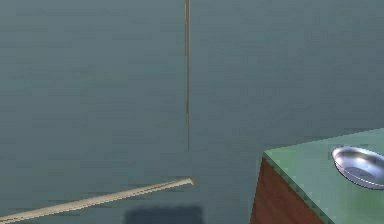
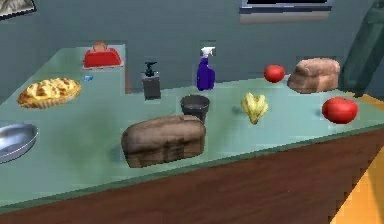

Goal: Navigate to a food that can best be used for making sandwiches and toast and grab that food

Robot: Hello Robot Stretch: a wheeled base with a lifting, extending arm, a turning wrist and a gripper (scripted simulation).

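Note:
A brown bread loaf [image 2: 163, 140] lies on the green countertop [image 2: 100, 125] near its front edge, a little left of the arm side view's middle. A second, lighter brown loaf [image 2: 314, 75] sits farther back toward the arm side view's right, beside a red tomato [image 2: 274, 73].
On the counter stand a dark cup [image 2: 195, 106], a bunch of bananas [image 2: 255, 106], a red tomato or apple [image 2: 340, 110], a blue spray bottle [image 2: 206, 71], a soap dispenser [image 2: 151, 81], a red toaster [image 2: 102, 57], a pie [image 2: 48, 93] and a metal bowl [image 2: 14, 140] [image 1: 359, 165]. A grey-green wall corner [image 1: 188, 75] lies ahead.

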